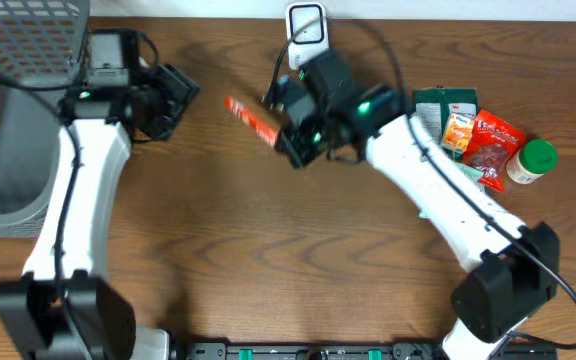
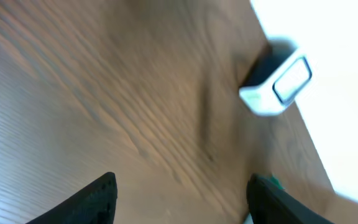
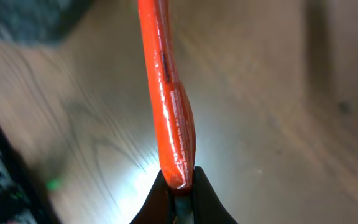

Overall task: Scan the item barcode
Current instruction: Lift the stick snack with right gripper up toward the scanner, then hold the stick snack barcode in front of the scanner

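**Scan Status: Packet Gripped, Read Not Confirmed**

The orange packet (image 1: 251, 119) was held clear of the table (image 1: 268, 260), left of centre and a little below the white scanner (image 1: 307, 24) at the far edge. It was clamped by one end in the right gripper (image 3: 178, 186), whose jaws were closed tight on that end. In the right wrist view it was seen edge-on.

The pick-up was judged complete. The presentation to the scanner was judged incomplete: the packet lay near the scanner but to one side of it, and no face was seen turned toward the window. Alignment and the read itself were taken to be outstanding.

The left gripper (image 2: 182, 193) was spread wide and held nothing. It was placed above bare wood, between the packet and the grey basket (image 1: 8, 60) on the left. Other goods (image 1: 478, 140), among them a green-capped bottle (image 1: 533, 162), lay in a group on the right, well apart from the packet.

No barcode could be located in any view. The packet's printed faces were hidden by its edge-on pose, and the left wrist view was blurred. Whether the scanner was active could not be told.
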